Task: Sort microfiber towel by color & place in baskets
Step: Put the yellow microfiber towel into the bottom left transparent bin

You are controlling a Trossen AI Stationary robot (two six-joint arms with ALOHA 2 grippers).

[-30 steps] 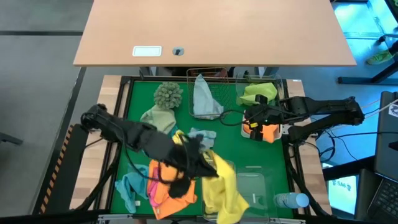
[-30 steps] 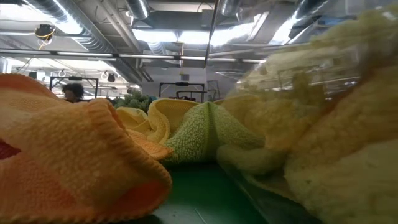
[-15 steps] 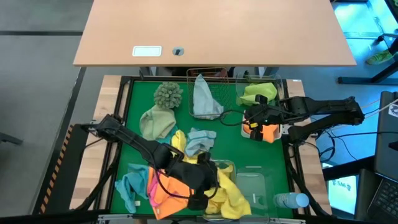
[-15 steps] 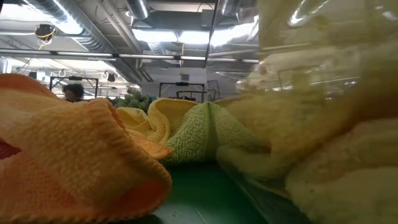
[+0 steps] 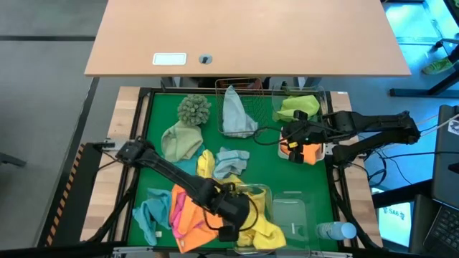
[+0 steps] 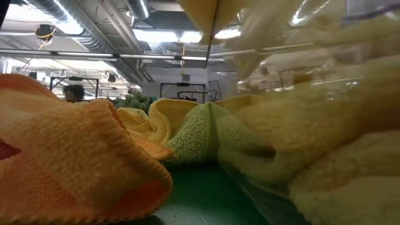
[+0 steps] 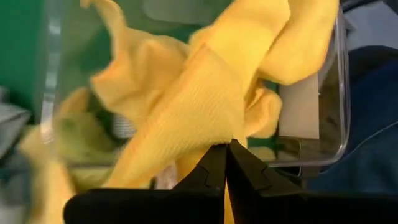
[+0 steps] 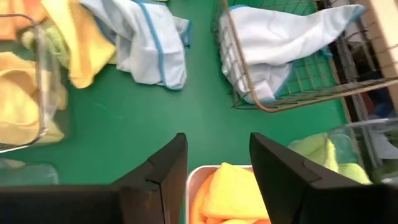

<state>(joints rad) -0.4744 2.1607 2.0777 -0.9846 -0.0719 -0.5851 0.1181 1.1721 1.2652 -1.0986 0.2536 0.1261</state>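
My left gripper (image 5: 239, 215) (image 7: 227, 154) is at the table's near edge, over the left end of a clear tub (image 5: 301, 209) (image 7: 339, 124), and is shut on a yellow towel (image 5: 267, 228) (image 7: 205, 87). My right gripper (image 5: 290, 142) (image 8: 217, 163) hangs open and holds nothing. It is above a white tray (image 8: 194, 172) with an orange towel (image 5: 307, 152) (image 8: 227, 194) lying in it. A copper mesh basket (image 5: 249, 92) (image 8: 292, 94) holds a pale grey-blue towel (image 5: 235, 111). A lime green towel (image 5: 297, 107) lies in a far-right tub. My left gripper pinches a bunched part of the yellow towel (image 7: 219, 132) between its two shut fingers, coming from above and pointing down. The towel spreads out beyond the fingertips in loose folds. Its lower folds (image 7: 124, 74) lie slack inside the clear tub.
Loose towels lie on the green mat: orange (image 5: 195, 223), pink (image 5: 174, 213), teal (image 5: 149, 215), pale blue (image 5: 231, 161) and light green (image 5: 183, 140). A shaggy sage ball (image 5: 193, 107) sits at the far left. A bottle (image 5: 337, 231) lies at the near right corner.
My left gripper has moved toward the table's near edge and down, carrying the yellow towel. The towel hung long below the gripper a second ago. It is now gathered in loose folds in the clear tub. My right arm has kept still.
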